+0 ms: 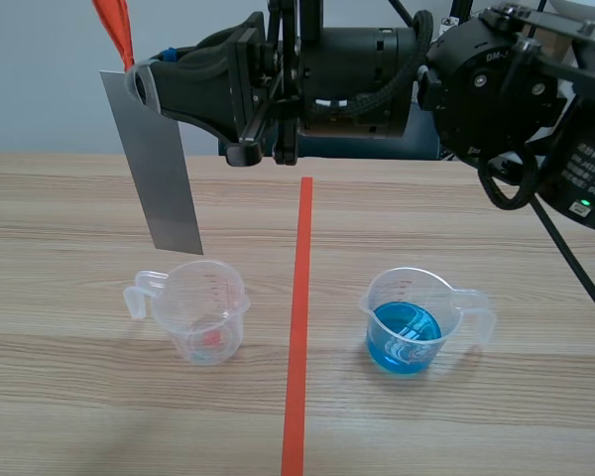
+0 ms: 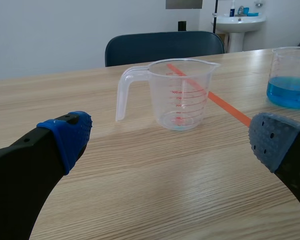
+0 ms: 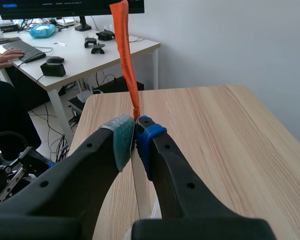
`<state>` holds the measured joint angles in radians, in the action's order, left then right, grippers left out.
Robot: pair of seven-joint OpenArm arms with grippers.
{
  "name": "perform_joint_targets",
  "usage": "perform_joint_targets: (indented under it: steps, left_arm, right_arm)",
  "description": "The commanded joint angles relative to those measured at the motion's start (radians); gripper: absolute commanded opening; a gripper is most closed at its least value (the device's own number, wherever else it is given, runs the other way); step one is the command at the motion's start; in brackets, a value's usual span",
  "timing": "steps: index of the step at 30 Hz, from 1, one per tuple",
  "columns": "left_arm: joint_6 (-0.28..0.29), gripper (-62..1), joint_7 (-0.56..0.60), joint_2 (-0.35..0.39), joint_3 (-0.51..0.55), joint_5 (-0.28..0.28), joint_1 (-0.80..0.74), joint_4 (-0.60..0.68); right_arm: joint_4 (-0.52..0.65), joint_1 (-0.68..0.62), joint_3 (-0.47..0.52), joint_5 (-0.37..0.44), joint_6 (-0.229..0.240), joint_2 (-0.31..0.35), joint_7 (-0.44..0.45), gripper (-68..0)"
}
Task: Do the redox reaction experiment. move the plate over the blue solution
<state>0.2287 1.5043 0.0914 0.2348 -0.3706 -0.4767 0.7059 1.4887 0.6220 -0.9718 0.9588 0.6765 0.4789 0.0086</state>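
Scene view: my right claw (image 1: 139,84) grips the grey plate (image 1: 164,169), which hangs above the empty cup (image 1: 203,309) on the tabletop's (image 1: 69,397) left half. The blue solution (image 1: 405,337) sits on the right half.

Left wrist view: my left claw (image 2: 170,140) gapes wide and holds nothing.

Right wrist view: my fingers (image 3: 150,142) are pinched together on the plate's top.

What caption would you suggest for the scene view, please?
Right gripper holds the grey plate hanging near the clear cup, not yet over the blue solution.
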Motion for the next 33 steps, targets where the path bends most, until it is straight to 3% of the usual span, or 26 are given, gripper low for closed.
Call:
perform_joint_targets:
  steps: [1,33]
  left_arm:
    - [0.002,1.4,0.017,0.006,0.002,0.007,-0.002,0.011]
    - [0.001,1.4,0.05,0.021,0.002,0.011,-0.023,0.011]
  right_arm:
    - [0.009,0.023,0.003,0.018,0.0,-0.003,0.012,-67.1]
    - [0.009,0.023,0.003,0.018,0.0,-0.003,0.011,-67.1]
